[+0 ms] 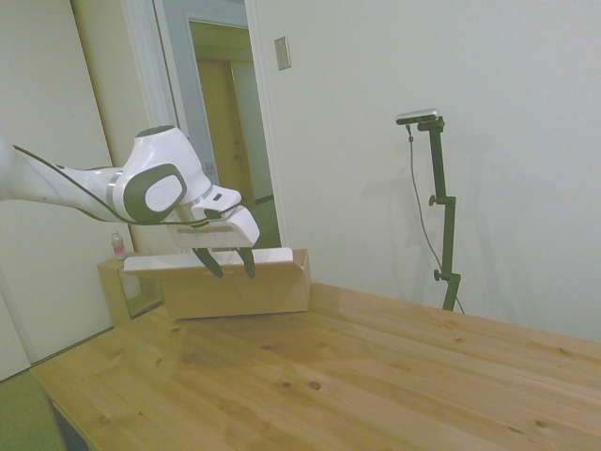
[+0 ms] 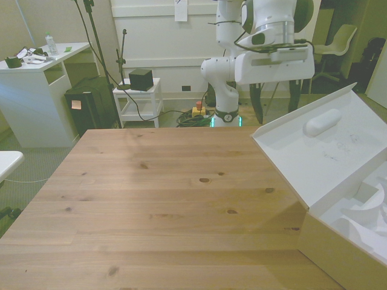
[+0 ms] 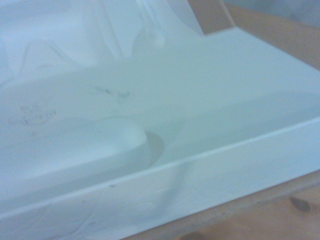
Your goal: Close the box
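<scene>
Box (image 2: 338,248) sat open at the surface's (image 2: 169,199) front-view right edge, its lid (image 2: 314,151) likely light, stiff card, best nudged at the free rim; claw (image 1: 230,264) hung parted, empty, above it.

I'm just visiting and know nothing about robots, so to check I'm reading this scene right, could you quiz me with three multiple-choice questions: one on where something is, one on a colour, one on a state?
1. Where is the end effector?
A. Above the box's open lid
B. Resting on the bare table
C. Inside the doorway

2. What colour is the inside of the lid?
A. Black
B. White
C. Red

3. What state is the box in?
A. Shut
C. Crushed flat
B. Open, lid swung back

Answers:
1. A, the side view shows its spread dark fingers hanging at the lid's edge.
2. B, the front view shows a white lining.
3. B, the front view shows the lid laid back and the white insert exposed.
</scene>
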You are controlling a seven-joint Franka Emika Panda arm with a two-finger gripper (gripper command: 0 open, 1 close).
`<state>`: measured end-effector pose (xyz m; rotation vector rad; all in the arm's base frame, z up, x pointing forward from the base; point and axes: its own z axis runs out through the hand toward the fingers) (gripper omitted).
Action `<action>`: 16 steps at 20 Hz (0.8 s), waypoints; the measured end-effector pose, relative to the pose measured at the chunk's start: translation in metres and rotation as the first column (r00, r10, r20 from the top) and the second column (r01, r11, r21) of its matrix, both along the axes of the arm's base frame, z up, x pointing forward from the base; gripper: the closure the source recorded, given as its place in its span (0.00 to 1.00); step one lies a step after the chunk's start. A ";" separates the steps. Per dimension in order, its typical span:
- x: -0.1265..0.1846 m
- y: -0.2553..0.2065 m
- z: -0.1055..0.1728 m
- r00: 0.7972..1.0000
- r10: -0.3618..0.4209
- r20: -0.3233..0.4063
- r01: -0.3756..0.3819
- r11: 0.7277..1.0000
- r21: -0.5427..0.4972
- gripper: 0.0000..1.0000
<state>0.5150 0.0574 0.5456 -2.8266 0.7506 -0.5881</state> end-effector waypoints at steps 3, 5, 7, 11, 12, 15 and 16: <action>0.021 0.016 0.025 0.999 0.034 0.036 -0.034 0.999 -0.020 0.00; 0.038 0.027 0.042 0.998 0.048 0.050 -0.046 0.998 -0.038 0.00; 0.057 0.037 0.058 0.997 0.052 0.052 -0.050 0.998 -0.045 0.00; 0.089 0.060 0.081 0.998 0.055 0.042 -0.052 0.997 -0.056 0.00; 0.094 0.065 0.082 0.998 0.052 0.041 -0.050 0.997 -0.060 0.00; 0.102 0.069 0.084 0.998 0.048 0.041 -0.046 0.997 -0.063 0.00; 0.104 0.067 0.086 0.998 0.044 0.045 -0.041 0.997 -0.063 0.00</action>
